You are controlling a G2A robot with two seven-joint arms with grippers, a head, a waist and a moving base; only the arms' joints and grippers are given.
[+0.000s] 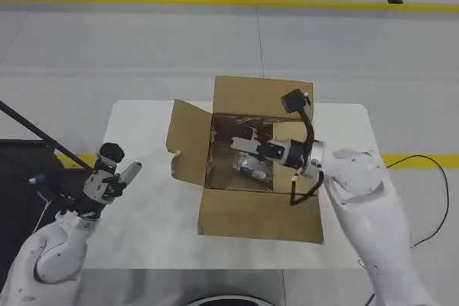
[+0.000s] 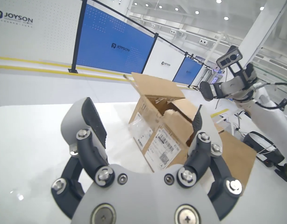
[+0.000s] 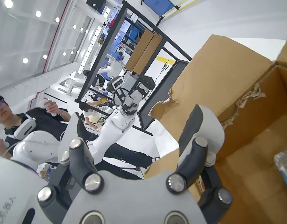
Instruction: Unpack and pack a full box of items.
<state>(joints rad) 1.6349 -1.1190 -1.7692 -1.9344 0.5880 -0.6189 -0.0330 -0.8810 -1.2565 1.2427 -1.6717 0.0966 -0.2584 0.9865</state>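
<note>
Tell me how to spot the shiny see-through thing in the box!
On the white table stands an open cardboard box. Inside it, close to the right gripper, lies a clear plastic item. It alone is shiny and see-through; around it is brown cardboard.

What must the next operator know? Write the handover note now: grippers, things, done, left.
Left gripper: open, empty, above the table, beside the box and apart from it.
Right gripper: open, empty, at the box opening.
Box: mid-table, flaps open; what looks like a clear bottle lies inside.
Done: box opened.
Left: lift the items out, then pack them back.
</note>
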